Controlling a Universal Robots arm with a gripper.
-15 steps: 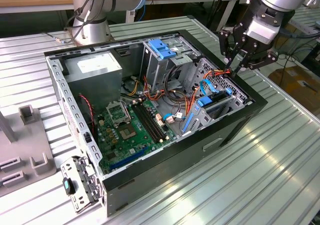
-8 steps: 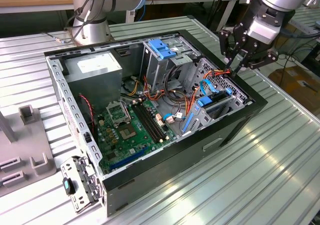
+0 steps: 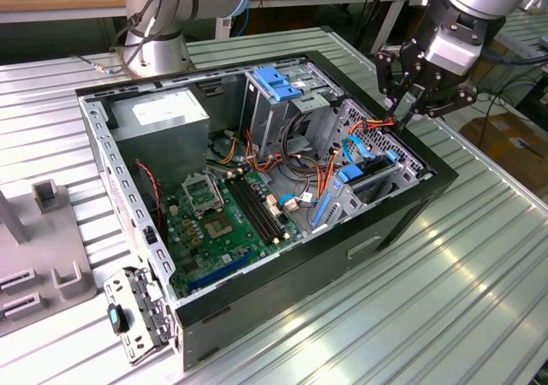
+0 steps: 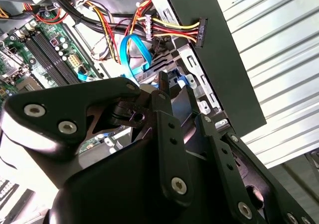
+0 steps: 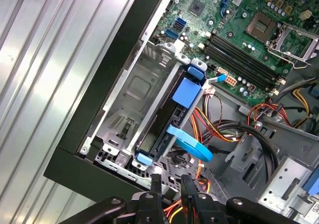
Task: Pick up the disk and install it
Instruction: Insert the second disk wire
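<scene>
You're at the install end of the job, I judge: the disk [image 5: 185,92] stands on edge in the drive bay [image 5: 139,89], at about 3 o'clock in the computer case [image 3: 282,274] in the exterior view. The gripper [image 3: 401,111] hovers just above it, fingers [image 5: 156,184] a little apart with nothing between them. Any final seating calls for a push straight along the bay rails, clear of the cables [image 5: 212,127]; the disk's label is out of view, and the blue is the carrier's plastic tabs

The disk [image 5: 167,129] sits edge-on in its bay, label hidden.
</scene>
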